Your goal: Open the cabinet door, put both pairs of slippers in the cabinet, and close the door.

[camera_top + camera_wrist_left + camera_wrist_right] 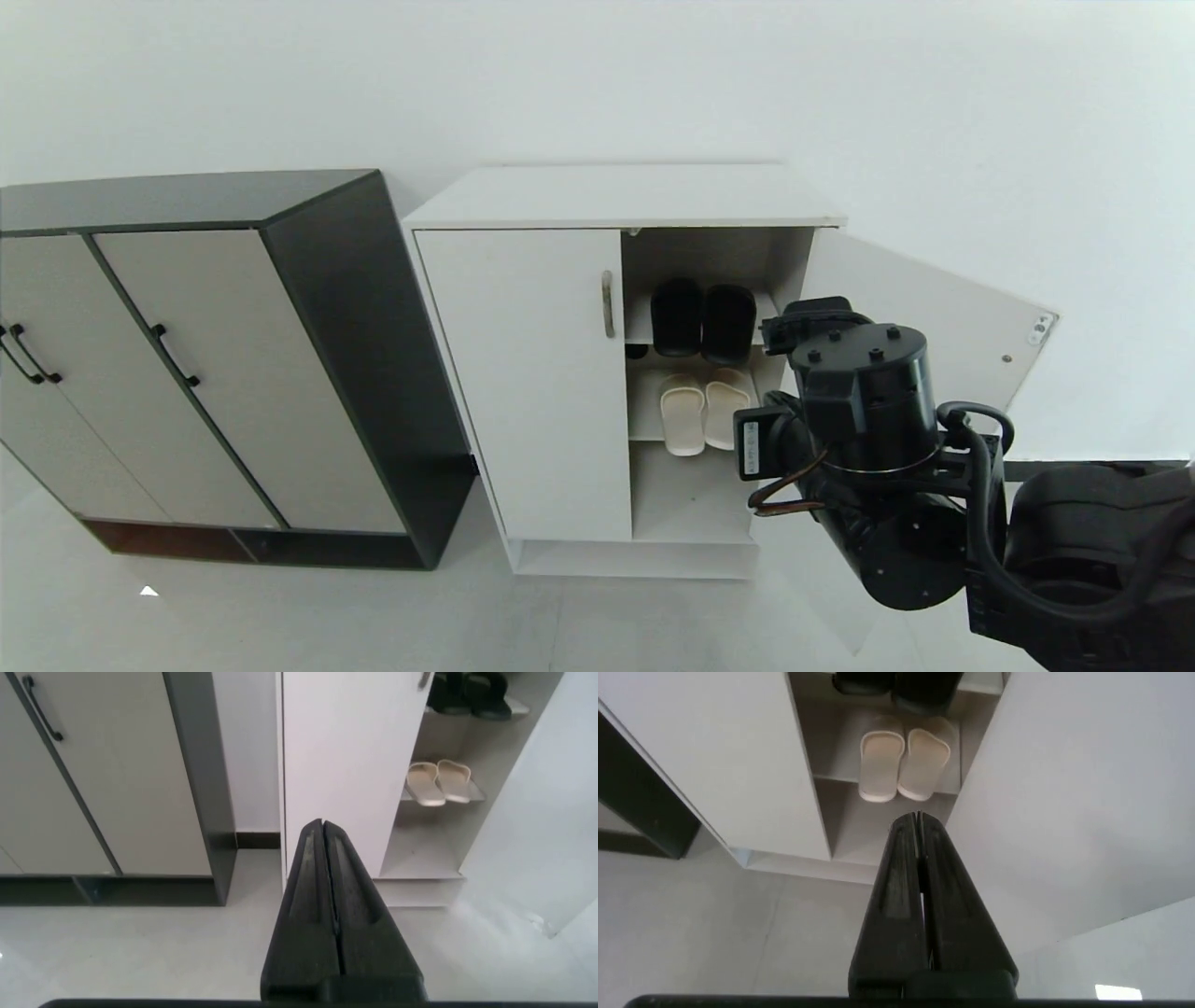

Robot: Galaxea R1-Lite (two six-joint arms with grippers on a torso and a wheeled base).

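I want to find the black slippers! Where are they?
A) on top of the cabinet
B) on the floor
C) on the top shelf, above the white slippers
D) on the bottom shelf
C: the black slippers sit on the top shelf, and the white slippers are one level below them.

Off to my left there's a dark-framed cabinet (359,373) with pale grey doors (233,373), all shut, and slim black handles (175,356) on them. There's a low open slot (168,541) along its bottom. It stands on a light floor (280,621) against a plain white wall (597,75).
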